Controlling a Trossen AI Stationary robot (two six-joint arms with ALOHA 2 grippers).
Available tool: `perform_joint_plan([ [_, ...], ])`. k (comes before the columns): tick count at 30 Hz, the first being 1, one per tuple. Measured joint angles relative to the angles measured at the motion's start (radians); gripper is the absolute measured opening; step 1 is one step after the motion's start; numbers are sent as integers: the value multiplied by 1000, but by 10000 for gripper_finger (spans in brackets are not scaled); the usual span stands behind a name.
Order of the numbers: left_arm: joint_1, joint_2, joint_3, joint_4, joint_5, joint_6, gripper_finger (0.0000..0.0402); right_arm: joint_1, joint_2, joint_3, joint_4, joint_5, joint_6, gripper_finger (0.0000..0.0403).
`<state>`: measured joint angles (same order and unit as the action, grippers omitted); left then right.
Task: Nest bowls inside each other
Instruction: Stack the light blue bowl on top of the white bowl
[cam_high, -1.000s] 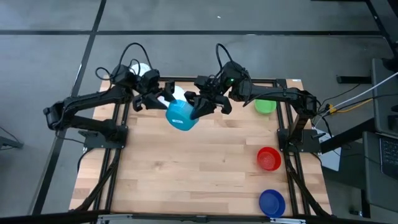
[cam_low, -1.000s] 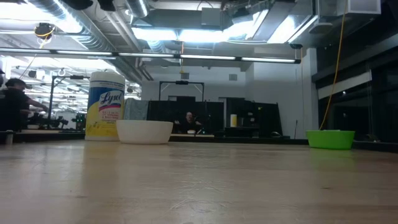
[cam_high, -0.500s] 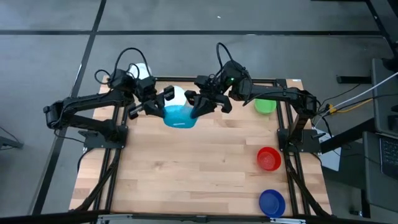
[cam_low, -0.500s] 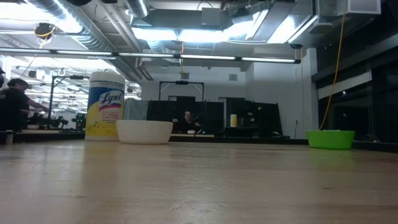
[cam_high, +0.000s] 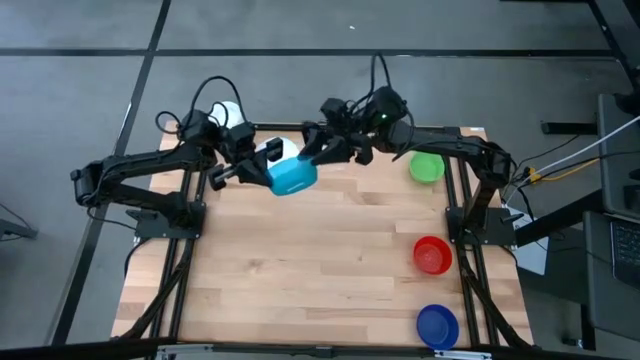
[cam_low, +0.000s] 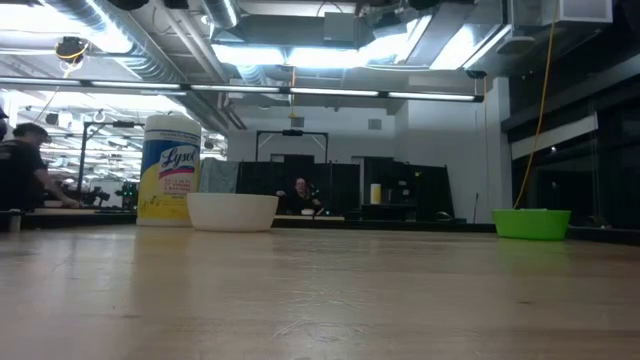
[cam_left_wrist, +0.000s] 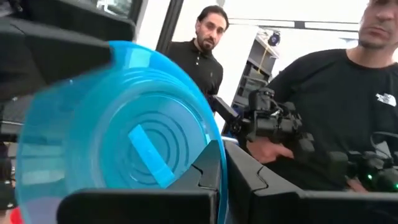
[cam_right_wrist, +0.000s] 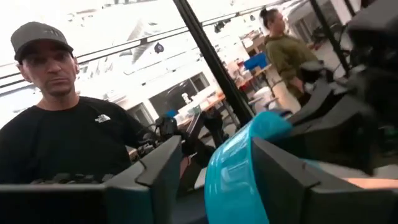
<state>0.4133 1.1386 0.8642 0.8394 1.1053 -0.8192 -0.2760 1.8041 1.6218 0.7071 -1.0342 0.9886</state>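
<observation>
The light blue bowl hangs on its side above the table's far middle, with my left gripper shut on it. My right gripper is open at the bowl's other side. In the right wrist view its fingers stand either side of the bowl's rim. The white bowl rests on its base at the far edge, partly hidden under the blue bowl in the high view. The green bowl, red bowl and dark blue bowl sit upright along the right side. My left gripper pinches the light blue bowl's wall at its rim between its two fingers, one inside the bowl and one outside. The fingers come roughly level from the table's left. The bowl is lifted clear and tipped on its side, its open side facing the wrist camera. My right gripper's open fingers straddle the opposite rim; I cannot tell whether they touch it.
A white-lidded jar with a yellow label stands at the far left beside the white bowl. Bare wood fills the table's middle and near left. People stand in the room beyond the far edge.
My left gripper has shut on the light blue bowl's rim. My right gripper, which was holding the bowl, has opened and let go, then drawn back toward the table's far edge. The bowl has stayed lifted and shifted a little toward the far edge.
</observation>
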Motion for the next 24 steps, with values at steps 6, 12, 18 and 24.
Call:
perform_joint_plan([
  [6,7,-2,-1,-191,-33,92,2,-127,-17,2,-56,-70,-6,194],
  [12,87,-5,-1,-870,-375,530,2,-208,-16,1,-458,-48,-235,159],
  [18,178,14,-3,-1311,-788,730,2,-236,-16,0,-744,33,-462,134],
  [24,213,27,-4,-1377,-927,763,2,-225,-18,0,-746,32,-481,137],
])
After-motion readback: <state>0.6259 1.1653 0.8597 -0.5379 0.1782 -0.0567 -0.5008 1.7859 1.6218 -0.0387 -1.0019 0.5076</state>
